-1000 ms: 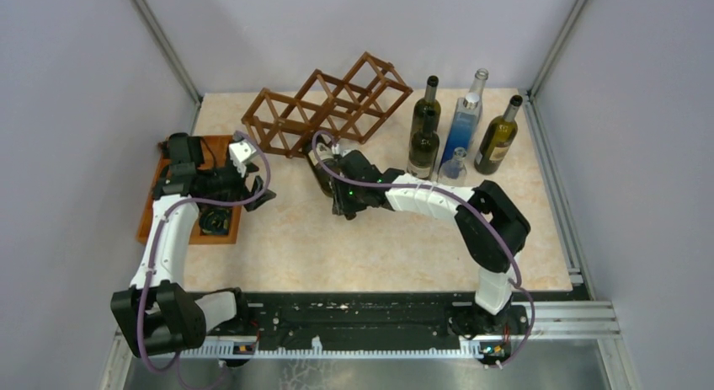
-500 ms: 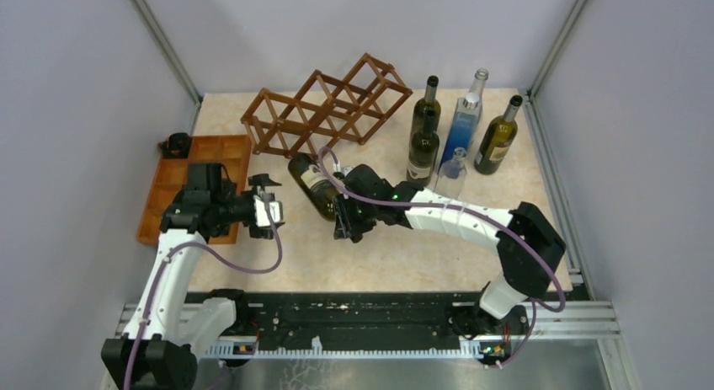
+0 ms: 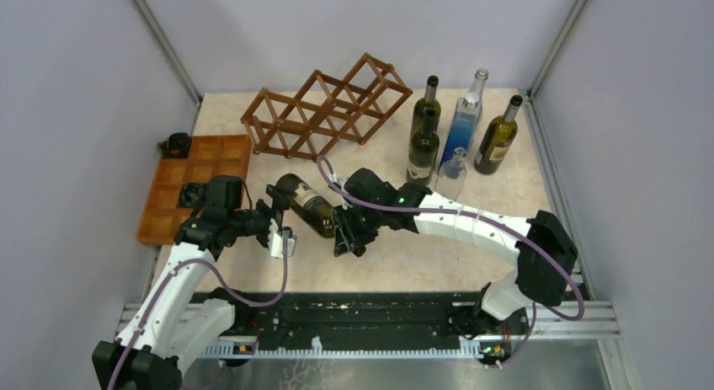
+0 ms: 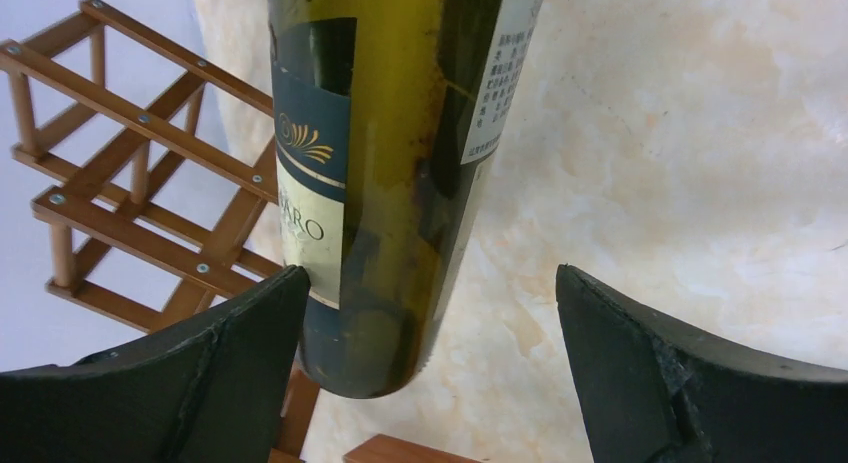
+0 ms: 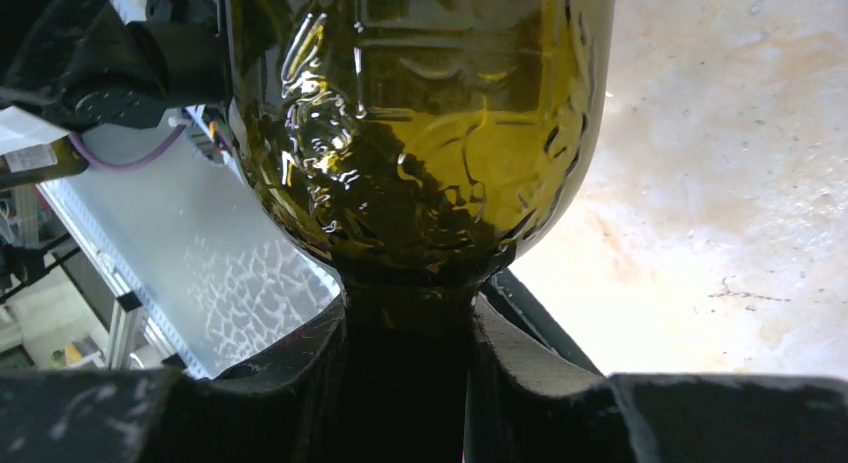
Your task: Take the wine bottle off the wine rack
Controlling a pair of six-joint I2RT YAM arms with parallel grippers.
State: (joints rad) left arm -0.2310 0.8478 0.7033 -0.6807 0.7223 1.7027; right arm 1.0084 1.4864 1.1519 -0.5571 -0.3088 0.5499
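The dark green wine bottle [image 3: 303,203] is out of the reddish-brown lattice wine rack [image 3: 324,108] and held tilted over the table in front of it. My right gripper [image 3: 341,228] is shut on the bottle's neck; the right wrist view shows the fingers clamping the neck [image 5: 410,323] below the bottle's shoulder [image 5: 420,133]. My left gripper [image 3: 279,220] is open, its jaws either side of the bottle's base. In the left wrist view the gripper [image 4: 430,273] straddles the labelled bottle [image 4: 390,183], the left finger close to it, with the rack [image 4: 130,183] behind.
An orange-brown compartment tray [image 3: 168,196] lies at the left edge. Several upright bottles stand at the back right: two dark green [image 3: 425,129], a blue one [image 3: 465,120], an olive one [image 3: 497,137] and a small clear one [image 3: 455,167].
My right gripper has drawn the bottle away from the rack toward the front left. My left arm has swung from the tray over to the bottle's base.
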